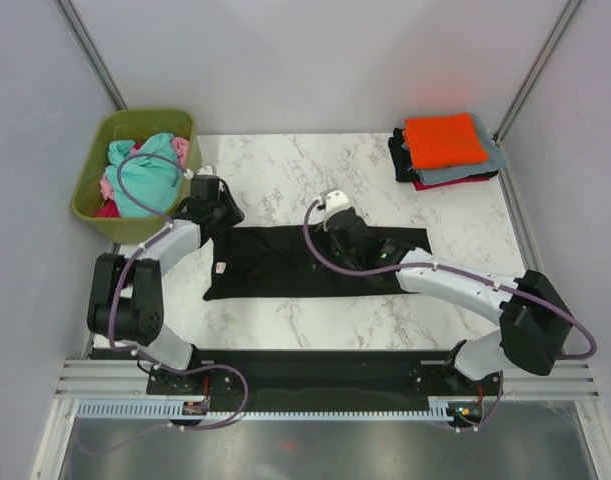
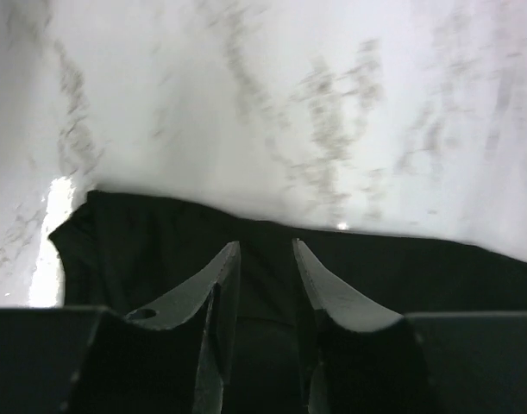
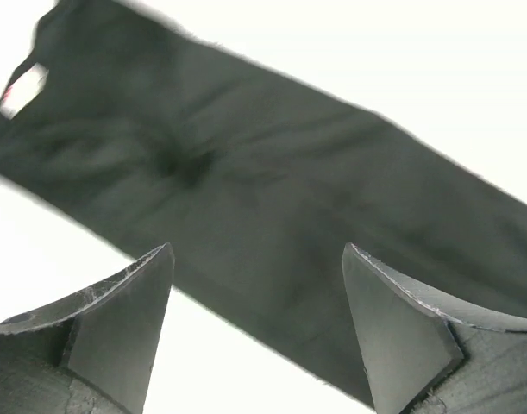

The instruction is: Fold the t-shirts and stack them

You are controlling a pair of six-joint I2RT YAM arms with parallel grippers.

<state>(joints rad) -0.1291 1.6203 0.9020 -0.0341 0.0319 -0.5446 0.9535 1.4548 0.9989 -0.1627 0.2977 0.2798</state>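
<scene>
Black t-shirt (image 1: 265, 270): soft matte cloth, folded into a long flat band on marbled table (image 1: 285, 170). Right gripper (image 3: 256, 247) wide apart above it; left gripper (image 2: 266, 243) narrowly parted, seemingly empty.

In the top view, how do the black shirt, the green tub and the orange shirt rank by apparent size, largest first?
1. Black shirt, spread flat.
2. Tub.
3. Orange shirt, folded.

Bright, even light fills the top view. Both wrist views are blurred; the counter (image 3: 436, 60) blows out white and the black t-shirt (image 3: 246, 198) loses detail.
</scene>
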